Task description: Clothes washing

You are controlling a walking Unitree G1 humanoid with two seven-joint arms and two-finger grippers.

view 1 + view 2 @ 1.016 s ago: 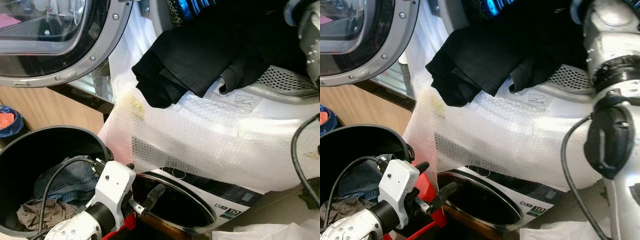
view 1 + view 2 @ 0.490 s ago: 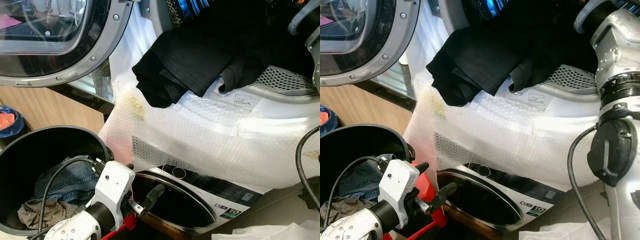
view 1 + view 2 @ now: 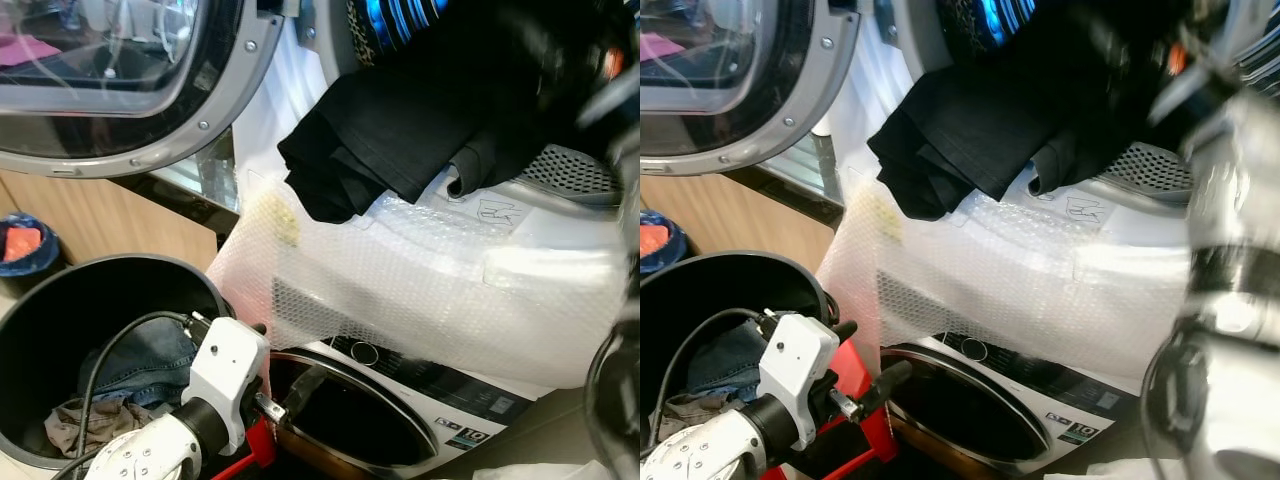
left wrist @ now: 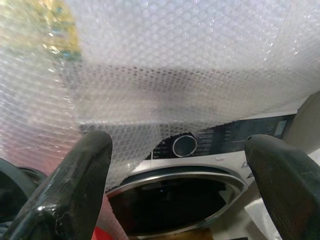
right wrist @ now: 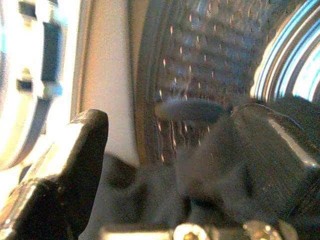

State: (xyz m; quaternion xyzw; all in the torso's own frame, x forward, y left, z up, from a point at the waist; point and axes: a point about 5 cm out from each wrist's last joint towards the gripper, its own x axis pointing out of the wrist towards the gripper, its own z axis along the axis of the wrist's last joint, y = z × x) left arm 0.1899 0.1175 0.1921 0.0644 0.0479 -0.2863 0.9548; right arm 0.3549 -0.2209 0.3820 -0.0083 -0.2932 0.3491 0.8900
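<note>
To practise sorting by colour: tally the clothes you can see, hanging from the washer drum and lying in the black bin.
Black garment hanging from the drum: 1
Blue jeans in the bin: 1
Brown garment in the bin: 1
Total: 3

Left arm point(image 3: 150, 455) low, bent, wrist camera up; left gripper point(image 4: 175, 165) empty, fingers point(image 4: 75, 175) spread wide; right arm point(image 3: 1220, 300) raised, blurred; right gripper point(image 5: 165, 165) with fingers parted, dark cloth between them, grasp unclear.

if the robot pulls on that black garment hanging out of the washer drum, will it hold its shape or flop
Likely floppy: the black garment already sags in folds over the drum's rim.
</note>
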